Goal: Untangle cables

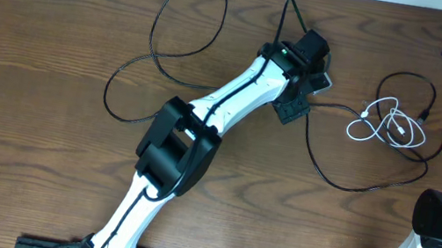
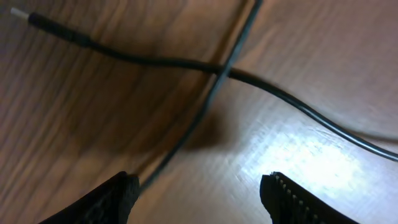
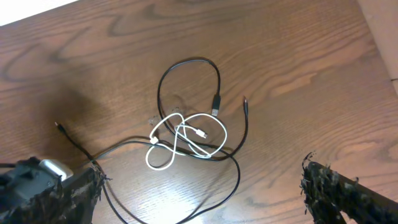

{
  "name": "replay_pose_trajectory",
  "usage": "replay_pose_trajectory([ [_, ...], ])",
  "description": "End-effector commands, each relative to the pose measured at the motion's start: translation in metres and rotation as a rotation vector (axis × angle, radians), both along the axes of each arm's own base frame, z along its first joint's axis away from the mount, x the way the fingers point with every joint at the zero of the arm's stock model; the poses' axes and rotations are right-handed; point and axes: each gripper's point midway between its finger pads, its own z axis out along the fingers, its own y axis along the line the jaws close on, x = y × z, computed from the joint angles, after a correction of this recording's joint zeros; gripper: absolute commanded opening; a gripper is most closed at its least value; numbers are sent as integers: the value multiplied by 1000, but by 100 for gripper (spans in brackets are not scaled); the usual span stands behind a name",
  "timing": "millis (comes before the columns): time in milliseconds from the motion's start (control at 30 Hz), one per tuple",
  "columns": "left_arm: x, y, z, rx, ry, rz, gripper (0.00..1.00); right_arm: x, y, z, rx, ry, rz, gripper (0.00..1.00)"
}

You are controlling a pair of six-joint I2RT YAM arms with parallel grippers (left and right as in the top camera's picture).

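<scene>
**Desk:** Two arms are reaching over a wooden worktop (image 1: 41, 24) in the overhead view. Where are the cables lying?

**Photographer:** One black cable (image 1: 157, 34) is trailing in wide loops across the left half and running off the far edge. The white cable (image 1: 386, 123) is lying coiled on the right. A second black cable (image 1: 345, 185) is sweeping around it in a long curve.

**Desk:** What is the right wrist camera adding?

**Photographer:** It is showing the white coil lying across black cable and touching it. A black loop is ending in a plug (image 3: 216, 106) just above the coil, a detail too small to read from overhead. The right tool (image 3: 202, 180) is standing with its jaws wide apart, gripping nothing, and the bundle is lying ahead of it.

**Desk:** And the left tool (image 1: 304, 93)?

**Photographer:** From overhead it is sitting near the middle of the worktop, too dark for its jaws to be read. The left wrist camera is filling that gap. The fingertips (image 2: 121, 196) are standing apart with nothing clamped, low over two black strands (image 2: 221, 71) that are crossing on the wood. One strand is ending in a metal-tipped plug (image 2: 22, 15) at the upper left. The other is running down close beside one fingertip, and whether it is touching I cannot tell.
</scene>
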Motion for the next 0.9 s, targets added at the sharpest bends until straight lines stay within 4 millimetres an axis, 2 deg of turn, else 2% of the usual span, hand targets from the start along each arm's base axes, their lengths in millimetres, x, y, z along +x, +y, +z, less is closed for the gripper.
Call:
replay_pose_trajectory([
  [0,7,8,-16,31,-6,-14,68,-7,2,10,1,-22,5,99],
  [167,18,1,-19,5,-47,-27,67,-7,2,10,1,-22,6,99],
  [267,24,-4,-19,-13,-72,-26,59,-7,2,10,1,-22,6,99],
  [733,15,2,-50,27,-11,-28,58,-7,2,10,1,-22,6,99],
  [867,14,3,-54,32,-4,-28,46,-7,2,10,1,-22,6,99],
])
